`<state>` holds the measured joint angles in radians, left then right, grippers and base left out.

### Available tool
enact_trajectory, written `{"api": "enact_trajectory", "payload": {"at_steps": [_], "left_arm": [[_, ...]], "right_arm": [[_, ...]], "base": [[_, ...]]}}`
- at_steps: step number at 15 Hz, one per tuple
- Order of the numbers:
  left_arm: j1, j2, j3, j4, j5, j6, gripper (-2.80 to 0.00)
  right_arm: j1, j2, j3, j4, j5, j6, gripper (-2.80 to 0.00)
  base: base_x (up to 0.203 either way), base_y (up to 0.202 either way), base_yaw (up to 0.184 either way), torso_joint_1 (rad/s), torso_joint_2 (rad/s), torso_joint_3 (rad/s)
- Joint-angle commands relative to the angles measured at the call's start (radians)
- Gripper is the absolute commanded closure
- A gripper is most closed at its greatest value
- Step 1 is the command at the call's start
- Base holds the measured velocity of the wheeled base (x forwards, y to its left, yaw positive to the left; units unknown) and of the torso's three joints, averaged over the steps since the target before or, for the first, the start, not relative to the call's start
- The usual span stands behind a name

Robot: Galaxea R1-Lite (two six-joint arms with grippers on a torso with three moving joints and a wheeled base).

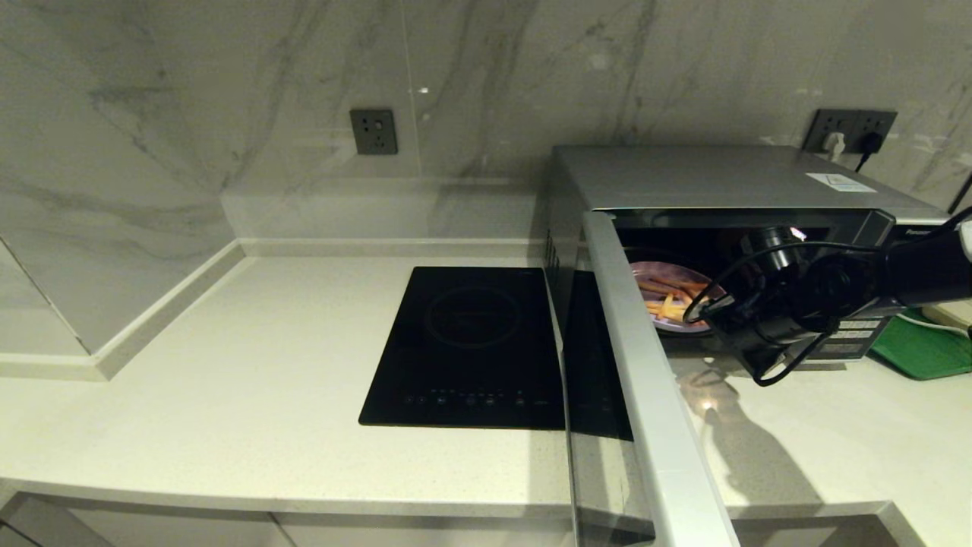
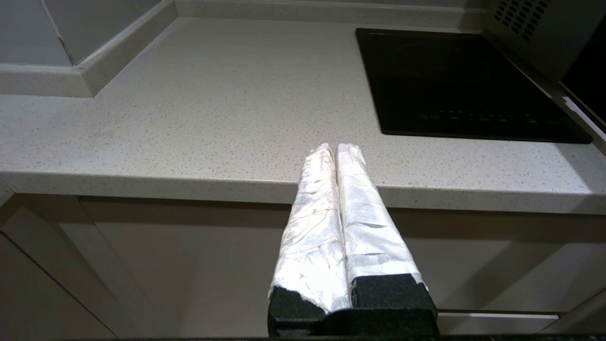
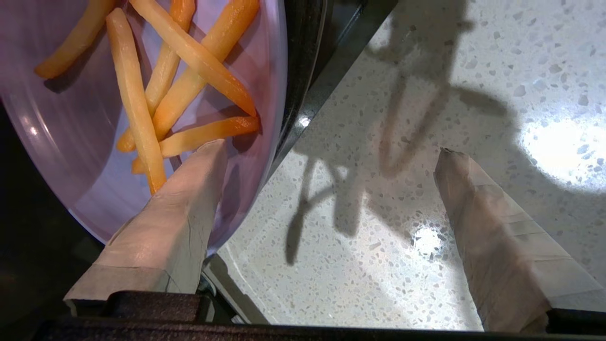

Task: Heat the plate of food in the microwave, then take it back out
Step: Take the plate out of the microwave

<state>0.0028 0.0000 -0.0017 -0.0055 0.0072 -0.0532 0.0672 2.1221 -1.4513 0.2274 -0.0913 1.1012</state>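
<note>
The plate of food [image 3: 94, 156] sits inside the microwave [image 1: 706, 178], close to the front edge of the opening, and the fries [image 3: 189, 52] lie across its middle. The microwave door [image 1: 645, 365] stands swung out toward the robot, so the opening is free at the front, and the door's long edge makes a wall on the left side of the right claw.

The right claw [image 3: 326, 151] is at the mouth of the microwave with its fingers spread wide and nothing gripped between them. One finger [image 3: 180, 208] is over the plate's rim, with its tip just beside the nearest fries; I cannot tell if it touches the plate. The other finger [image 3: 492, 227] is outside, over the speckled counter [image 3: 393, 246] in front of the microwave. The near rim of the plate and the dark lip of the microwave floor pass between the two fingers.

Beyond the door, on the side away from this claw, a black cooktop [image 1: 471, 342] is set flat in the counter, with a wide bare surface further on up to the marble wall. On the other side of the microwave there is a green tray [image 1: 923, 349].

The left claw [image 2: 337, 151] is well apart from the plate, raised above counter height before the counter's front edge, with its two wrapped fingers pressed together and holding nothing.
</note>
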Motion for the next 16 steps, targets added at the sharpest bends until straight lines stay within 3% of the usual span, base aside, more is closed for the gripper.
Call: {"api": "enact_trajectory", "payload": {"at_steps": [1, 5, 6, 16], "left_arm": [[0.0, 0.0, 0.0, -0.001, 0.0, 0.0, 0.0], [0.0, 0.0, 0.0, -0.001, 0.0, 0.0, 0.0], [0.0, 0.0, 0.0, -0.001, 0.0, 0.0, 0.0], [0.0, 0.0, 0.0, -0.001, 0.0, 0.0, 0.0]], "right_arm": [[0.0, 0.006, -0.003, 0.01, -0.001, 0.001, -2.8], [0.0, 0.009, -0.001, 0.023, 0.001, 0.002, -2.8], [0.0, 0.007, -0.001, 0.023, 0.001, 0.002, 0.0], [0.0, -0.01, -0.041, 0.044, 0.001, 0.005, 0.0]], "base": [[0.0, 0.0, 0.0, 0.0, 0.0, 0.0], [0.0, 0.0, 0.0, 0.0, 0.0, 0.0], [0.0, 0.0, 0.0, 0.0, 0.0, 0.0], [0.0, 0.0, 0.0, 0.0, 0.0, 0.0]]}}
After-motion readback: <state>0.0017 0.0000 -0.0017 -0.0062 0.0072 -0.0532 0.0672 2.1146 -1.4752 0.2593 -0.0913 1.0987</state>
